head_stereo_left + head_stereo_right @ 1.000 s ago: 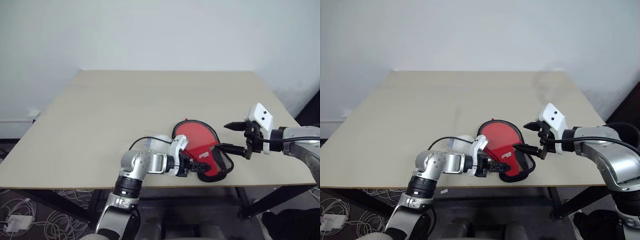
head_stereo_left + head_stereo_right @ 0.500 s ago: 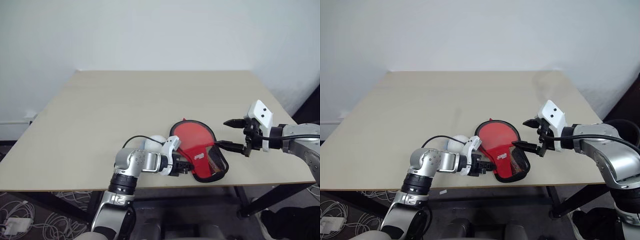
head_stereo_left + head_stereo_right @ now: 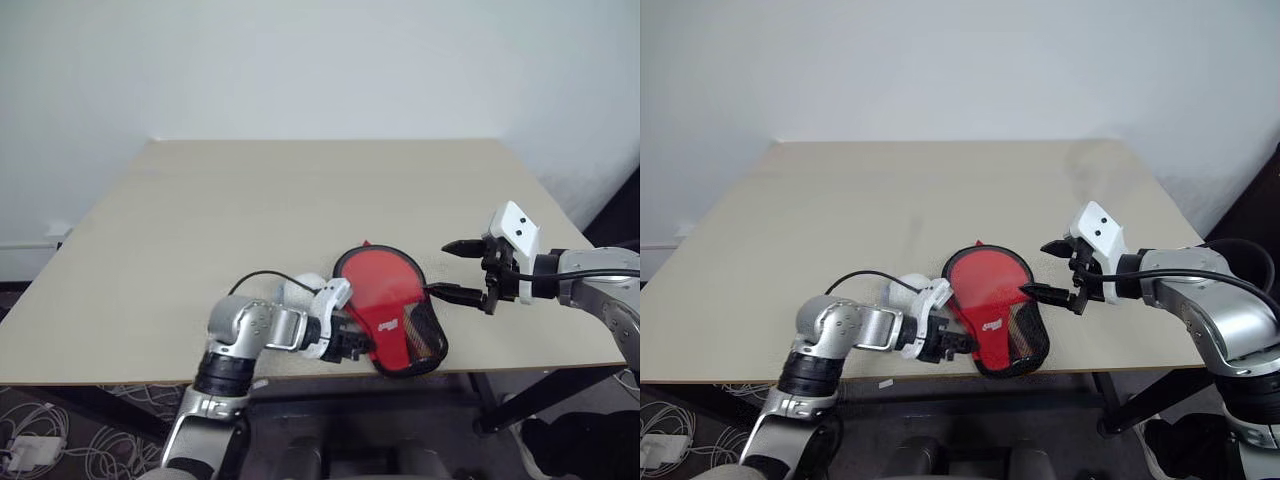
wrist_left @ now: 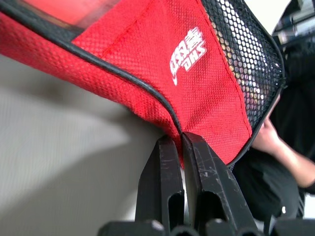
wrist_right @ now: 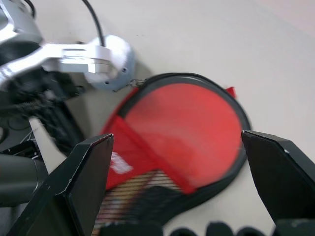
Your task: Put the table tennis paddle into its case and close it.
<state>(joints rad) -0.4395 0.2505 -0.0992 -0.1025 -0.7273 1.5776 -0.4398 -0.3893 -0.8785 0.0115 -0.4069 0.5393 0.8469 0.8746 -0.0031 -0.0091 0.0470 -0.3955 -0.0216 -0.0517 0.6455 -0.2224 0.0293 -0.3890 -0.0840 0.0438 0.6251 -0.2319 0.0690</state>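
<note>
The left hand pinches the soft case by its thin edge, low in the frame. The right hand is open.

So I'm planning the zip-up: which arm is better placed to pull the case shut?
Probably the left. The left gripper is shut on the case at its edge by the red logo patch. The right gripper hangs open beside the case, touching nothing.

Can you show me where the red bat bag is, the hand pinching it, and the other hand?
Red and black mesh paddle-shaped case (image 3: 992, 305), right eye view, on its see-through face.
Left gripper (image 4: 181, 147), left wrist view, fingertips pinching the case's edge.
Right gripper (image 3: 1045, 268), right eye view, between its open fingertips.
</note>
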